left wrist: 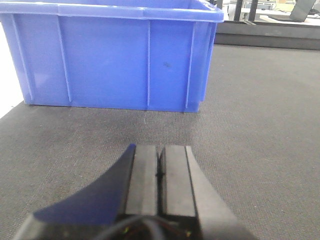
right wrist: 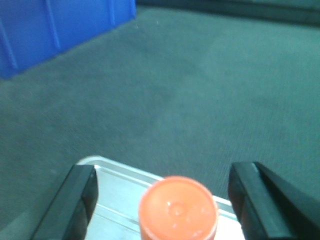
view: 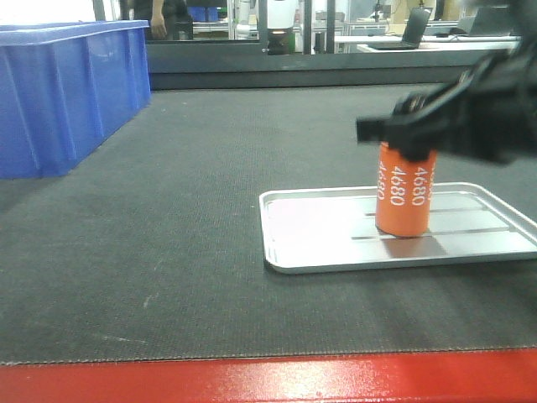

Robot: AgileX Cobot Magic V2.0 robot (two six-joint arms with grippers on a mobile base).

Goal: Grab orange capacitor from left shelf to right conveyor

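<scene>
Spread wide, my right hand point(right wrist: 162, 200) hung over the orange capacitor point(view: 404, 190), one finger point(right wrist: 75, 202) to either side of its round top and neither one touching it in the right wrist view. From the front view the same hand point(view: 453, 113) showed as a dark, blurred mass above and beside the upper end of the can, so that I could not tell there whether it brushed the top or stood just clear.

The orange capacitor stood upright on a shallow metal tray point(view: 319, 239), toward the tray's right half, with the white figures 4680 printed down its side. Its flat orange cap point(right wrist: 177, 210) faced straight up at my wrist camera, and a corner of the tray point(right wrist: 107, 172) showed beneath it.

That tray lay flat on the dark, woven counter point(view: 168, 235), well apart from the blue bin point(view: 67, 92) at the far left. A red edge point(view: 268, 379) ran along the near side of the counter.

My left hand point(left wrist: 160, 172) was closed, its two black pads point(left wrist: 145, 175) pressed together with nothing between them. It rested low over the counter point(left wrist: 260, 130), pointing at the front wall of the blue bin point(left wrist: 110, 60), which stood near but not touching it.
</scene>
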